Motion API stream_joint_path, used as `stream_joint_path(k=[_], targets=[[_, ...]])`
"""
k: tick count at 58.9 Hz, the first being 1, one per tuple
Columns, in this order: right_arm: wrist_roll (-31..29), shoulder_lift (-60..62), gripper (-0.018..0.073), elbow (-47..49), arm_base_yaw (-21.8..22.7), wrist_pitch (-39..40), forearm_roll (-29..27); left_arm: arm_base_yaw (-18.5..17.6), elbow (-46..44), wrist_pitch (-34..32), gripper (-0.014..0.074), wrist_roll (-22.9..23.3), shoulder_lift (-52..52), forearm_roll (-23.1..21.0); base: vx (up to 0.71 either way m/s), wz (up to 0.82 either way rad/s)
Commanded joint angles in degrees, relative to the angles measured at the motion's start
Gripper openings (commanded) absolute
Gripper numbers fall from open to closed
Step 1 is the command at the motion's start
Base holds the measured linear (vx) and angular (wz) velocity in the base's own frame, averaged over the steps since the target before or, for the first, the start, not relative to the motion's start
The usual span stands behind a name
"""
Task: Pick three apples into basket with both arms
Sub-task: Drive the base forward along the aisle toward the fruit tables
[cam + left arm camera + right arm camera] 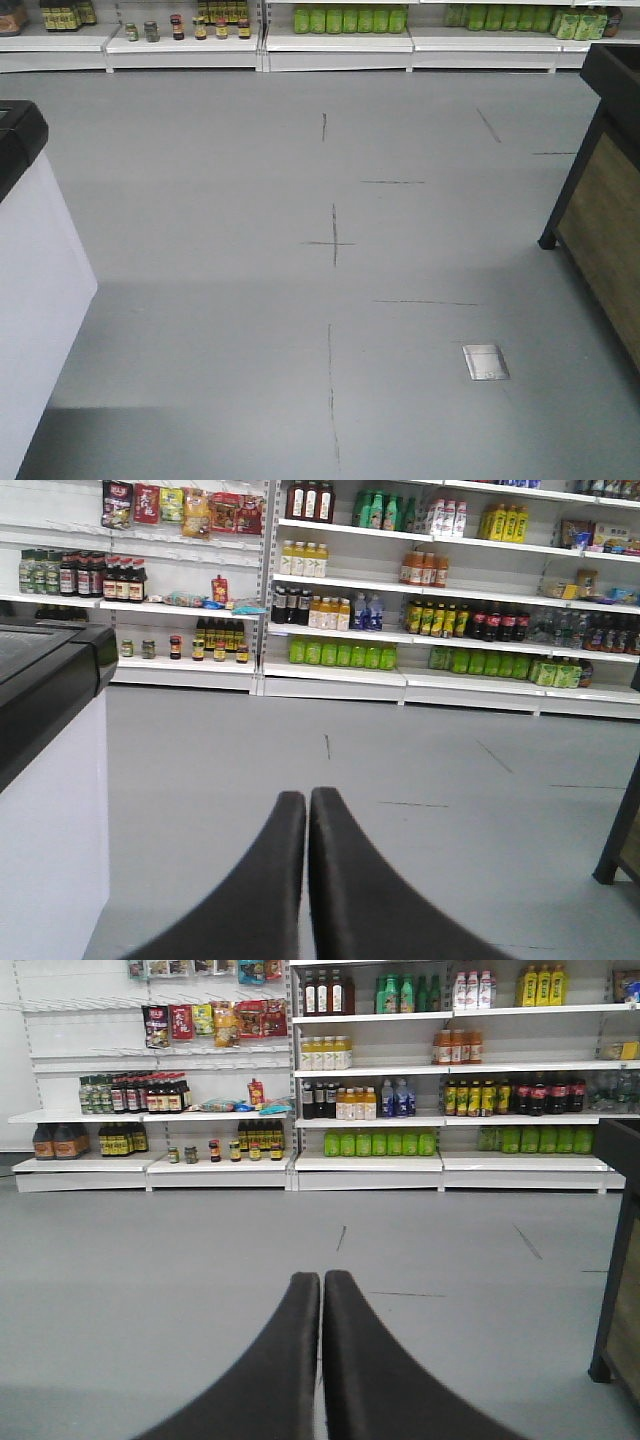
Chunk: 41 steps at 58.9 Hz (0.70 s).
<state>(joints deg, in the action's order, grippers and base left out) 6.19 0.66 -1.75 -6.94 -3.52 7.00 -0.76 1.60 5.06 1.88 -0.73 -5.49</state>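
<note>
Grey floor (200, 200), marked with thin dark lines, fills all views. Stocked store shelves (330, 675) line the far wall. White cabinet (30, 300) at left; dark wooden stand (610, 210) at right. Left gripper (305, 798) and right gripper (321, 1280): jaws pressed together, holding nothing. Apples, basket: location cannot be told.

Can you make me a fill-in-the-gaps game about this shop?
1. The left gripper and the right gripper are both ____ (open or shut).
2. The floor is the colour ____.
3. The bottles on the lowest shelf straight ahead are ____.
4. The white counter has a ____ top.

Missing words: shut, grey, green, black.
</note>
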Motion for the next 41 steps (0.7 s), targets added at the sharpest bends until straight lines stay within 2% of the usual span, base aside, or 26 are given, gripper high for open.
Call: stream_joint_path(k=[1, 41], targets=[[-0.61, 0.67, -0.0005, -0.51, 0.27, 3.99, 0.42, 0.18, -1.43, -3.85, -0.0006, 0.50, -0.75, -0.14, 0.21, -0.23], [-0.50, 0.67, -0.0005, -0.51, 0.27, 3.99, 0.42, 0.18, -1.43, -3.85, -0.0006, 0.50, -0.75, -0.14, 0.23, -0.26]])
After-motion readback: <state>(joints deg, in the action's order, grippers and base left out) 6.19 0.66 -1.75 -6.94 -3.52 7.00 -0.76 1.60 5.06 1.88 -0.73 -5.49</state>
